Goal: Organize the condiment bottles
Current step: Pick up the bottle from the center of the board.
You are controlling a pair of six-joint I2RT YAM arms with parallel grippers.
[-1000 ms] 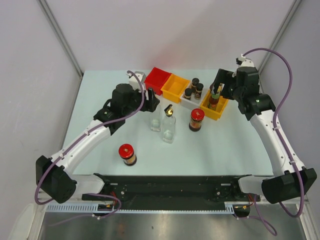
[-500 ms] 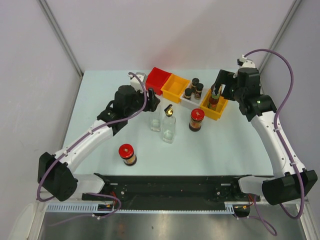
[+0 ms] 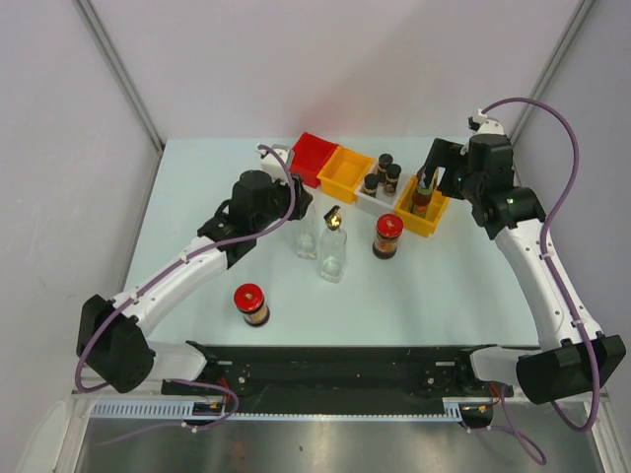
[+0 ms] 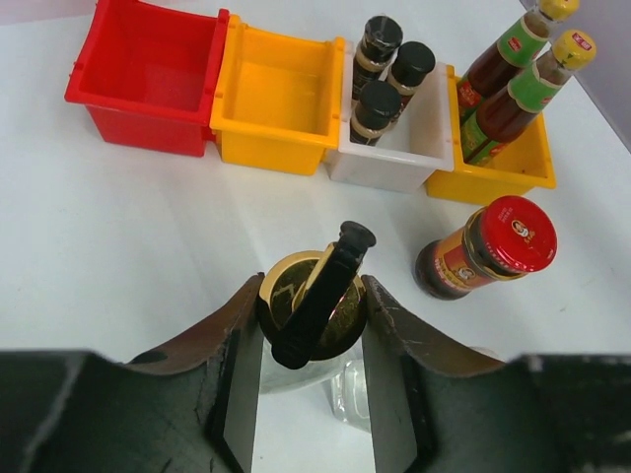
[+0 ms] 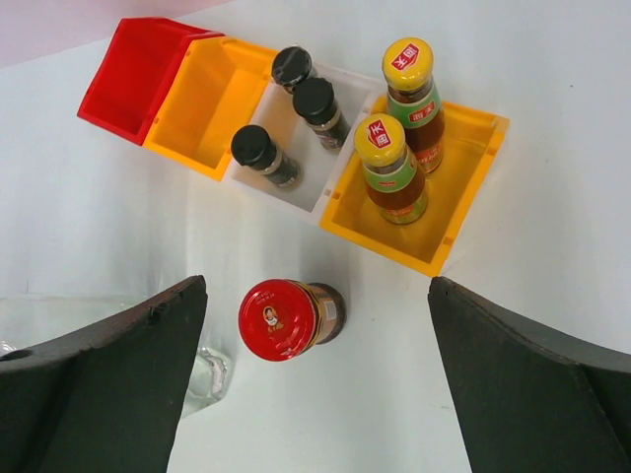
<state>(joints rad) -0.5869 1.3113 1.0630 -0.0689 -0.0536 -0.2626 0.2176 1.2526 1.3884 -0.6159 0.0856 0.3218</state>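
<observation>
Clamping the gold-capped neck of a glass bottle (image 4: 286,284), the left gripper (image 4: 314,320) has its fingers drawn in narrow, one pad on each side. The hold is high on the neck, which I judge suits lifting the bottle upright without tipping it. That bottle stands near the table's centre, with the second glass bottle (image 3: 333,254) just beside it at its 4 o'clock.

The right gripper (image 5: 317,288) hangs with fingers wide and empty over the 2 o'clock area. A red-lidded jar (image 5: 284,319) stands below and between them, probably its next pick. The other red-lidded jar (image 3: 251,304) stands alone toward 7 o'clock, well apart.

Four bins sit side by side along 12 o'clock. The red bin (image 4: 148,84) and orange bin (image 4: 281,99) hold nothing. The white bin (image 4: 389,168) holds three black-capped shakers (image 4: 376,103), and the yellow bin (image 4: 493,182) holds two sauce bottles (image 4: 513,103). Like sits with like, so I judge the two vacant bins are meant for the glass bottles and the jars.

The table (image 3: 444,286) is pale and matte, and plain grey wall panels (image 3: 345,59) with metal frame strips enclose it on three sides.
</observation>
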